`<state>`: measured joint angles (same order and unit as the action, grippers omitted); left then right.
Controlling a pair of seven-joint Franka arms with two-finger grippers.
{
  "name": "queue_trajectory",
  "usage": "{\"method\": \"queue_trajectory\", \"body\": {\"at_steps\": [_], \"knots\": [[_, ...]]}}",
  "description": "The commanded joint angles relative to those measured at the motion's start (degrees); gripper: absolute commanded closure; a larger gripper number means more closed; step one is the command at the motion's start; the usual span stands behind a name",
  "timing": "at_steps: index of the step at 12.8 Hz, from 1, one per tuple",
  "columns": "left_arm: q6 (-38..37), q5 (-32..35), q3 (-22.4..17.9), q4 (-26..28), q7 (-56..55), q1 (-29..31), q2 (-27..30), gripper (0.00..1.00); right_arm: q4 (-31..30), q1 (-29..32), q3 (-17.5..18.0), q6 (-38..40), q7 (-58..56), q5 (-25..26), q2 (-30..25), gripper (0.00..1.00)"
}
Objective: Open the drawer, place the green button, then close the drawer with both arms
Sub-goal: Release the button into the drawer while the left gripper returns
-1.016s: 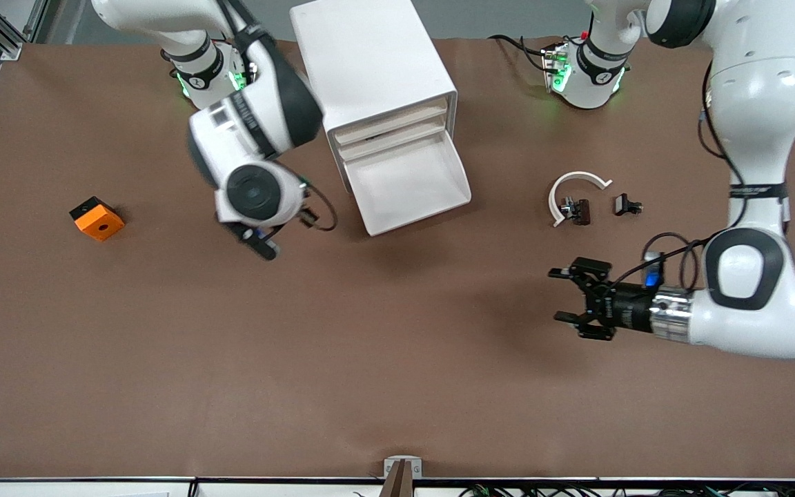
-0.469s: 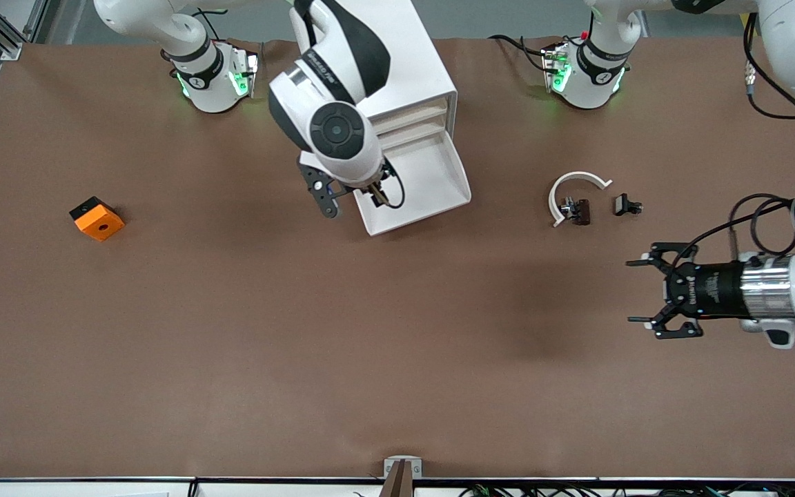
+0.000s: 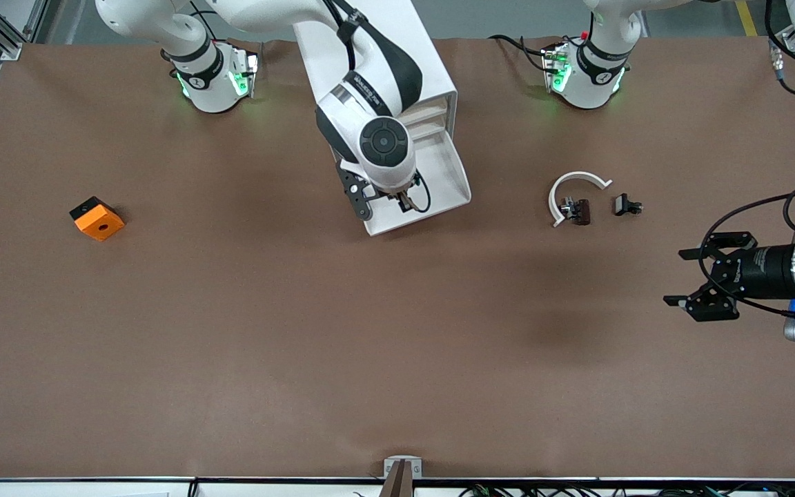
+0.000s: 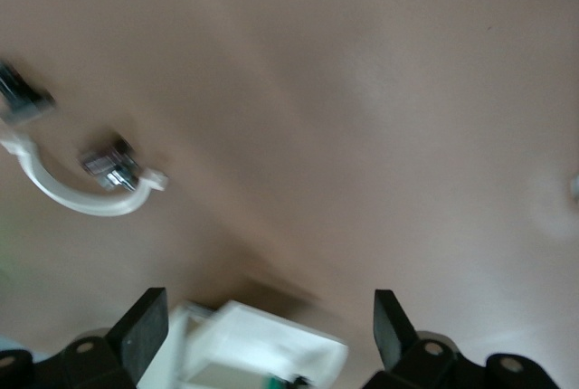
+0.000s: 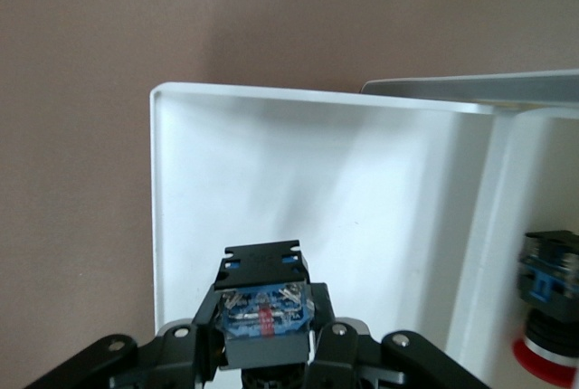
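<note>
In the right wrist view my right gripper (image 5: 265, 353) is shut on the button (image 5: 265, 312), held by its dark blue-grey body; the green cap is hidden. It hangs over the open white drawer (image 5: 190, 190). In the front view the right gripper (image 3: 404, 200) is over the drawer's tray (image 3: 449, 183), near its front wall, and the wrist hides the button. The drawer sticks out of the white cabinet (image 3: 370, 48). My left gripper (image 3: 675, 277) is open and empty over bare table at the left arm's end; it also shows in the left wrist view (image 4: 267, 335).
An orange block (image 3: 97, 218) lies toward the right arm's end. A white curved strip with a dark clip (image 3: 573, 200) and a second clip piece (image 3: 626, 205) lie between the drawer and the left gripper. A blue part with a red cap (image 5: 549, 308) shows beside the drawer wall.
My right arm swung from the table beside the cabinet to over the open drawer, carrying the button. My left arm drew back toward its end of the table, still open.
</note>
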<state>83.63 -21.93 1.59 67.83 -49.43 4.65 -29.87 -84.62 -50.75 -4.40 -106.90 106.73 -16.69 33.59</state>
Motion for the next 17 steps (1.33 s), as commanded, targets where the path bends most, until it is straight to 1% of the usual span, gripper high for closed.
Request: {"method": "queue_trajectory", "body": {"at_steps": [1,3,5,6,7,9,10,11,12,13,14,15,16,17], "knots": [[0.22,12.13,5.59,4.75,8.01,-1.49,3.41,0.00,-1.52,-1.10,-0.70,-1.46,0.85,-1.24,0.24,0.65],[0.83,20.13,10.51,7.12,9.69,-1.32,3.33,0.00,-1.52,-1.45,-0.70,-2.51,0.93,-1.24,1.56,0.65],[2.93,23.15,13.34,10.46,12.06,-1.05,3.76,0.00,-1.52,-1.98,-0.70,-3.22,0.93,-1.24,2.27,0.65],[6.17,23.16,13.87,13.26,12.42,-1.14,4.81,0.00,-1.52,-1.98,-0.70,-3.40,0.85,-1.24,2.36,0.65],[11.33,23.25,14.92,18.25,12.60,-1.14,6.82,0.00,-1.43,-2.33,-0.70,-3.40,0.85,-1.24,2.79,0.64],[21.88,23.25,15.37,27.83,14.52,-1.22,10.69,0.00,-1.43,-2.51,-0.70,-4.18,0.76,-1.24,3.15,0.64],[25.32,23.25,16.33,30.49,14.71,-1.31,11.14,0.00,-1.43,-2.68,-0.70,-4.62,0.76,-1.15,3.41,0.64],[27.79,23.33,17.99,31.99,14.80,-1.31,10.98,0.00,-1.43,-2.77,-0.70,-4.72,0.76,-1.24,3.41,0.64],[30.69,23.33,18.70,33.40,14.54,-1.66,10.63,0.00,-1.43,-2.77,-0.70,-4.63,0.67,-1.24,3.41,0.63],[34.20,23.33,19.41,35.42,13.49,-2.80,10.54,0.00,-1.34,-2.77,-0.70,-4.54,0.50,-1.24,3.41,0.54],[36.15,23.33,19.41,36.66,12.96,-3.50,10.53,0.00,-1.34,-2.77,-0.70,-4.45,0.49,-1.24,3.41,0.47],[36.52,23.33,19.42,37.02,12.69,-4.29,9.75,0.00,-1.34,-2.77,-0.70,-4.45,0.41,-1.15,3.32,0.20],[36.52,23.33,19.42,37.02,12.25,-5.61,8.87,0.00,-1.25,-3.04,-0.70,-4.45,0.49,-1.07,3.24,0.00],[36.61,23.33,19.42,37.02,11.03,-6.84,8.43,0.00,-0.99,-3.56,-0.78,-4.45,0.49,-0.98,2.97,0.00]]}}
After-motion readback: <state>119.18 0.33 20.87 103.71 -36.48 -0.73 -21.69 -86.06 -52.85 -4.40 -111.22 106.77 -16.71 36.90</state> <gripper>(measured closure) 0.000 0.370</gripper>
